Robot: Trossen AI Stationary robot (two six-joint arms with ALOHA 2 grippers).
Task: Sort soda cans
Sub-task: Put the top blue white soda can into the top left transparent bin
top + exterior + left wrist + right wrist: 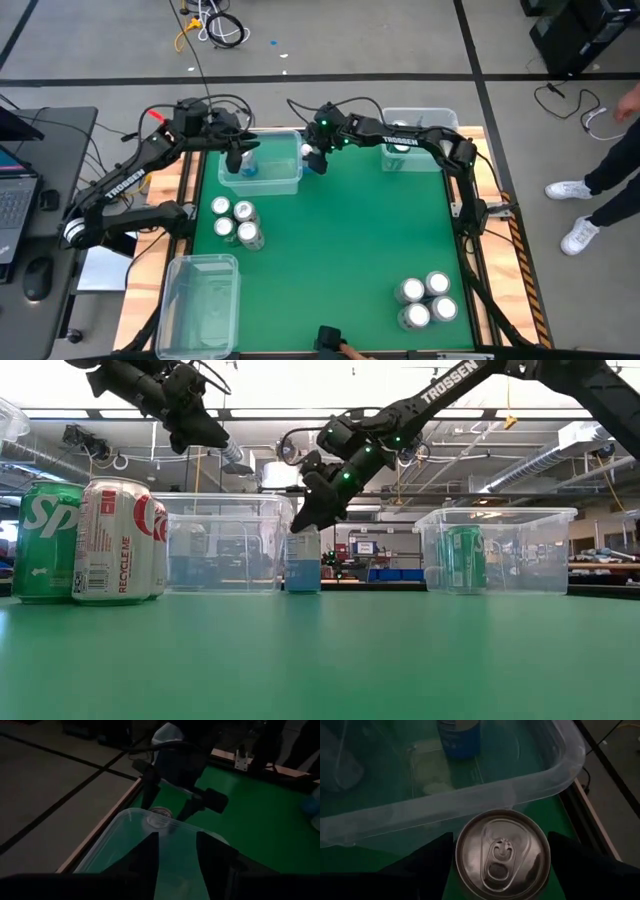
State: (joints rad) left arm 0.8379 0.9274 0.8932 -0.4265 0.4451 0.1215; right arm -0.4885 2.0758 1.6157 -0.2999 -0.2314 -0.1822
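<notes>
high: overhead, straight down | low: table-level | wrists: close | shared: clear bin [270, 172]

Three clear bins [268, 170] on green table [350, 240]

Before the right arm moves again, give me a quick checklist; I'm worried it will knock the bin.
1. Can centred under right gripper: ok.
2. Can upright on table: ok.
3. Can firmly held: cannot tell.
4. Can clear of bin wall: cannot tell; it stands right beside it.
5. Left gripper out of the way: ok, empty, over the bin, apart from the right one.
</notes>
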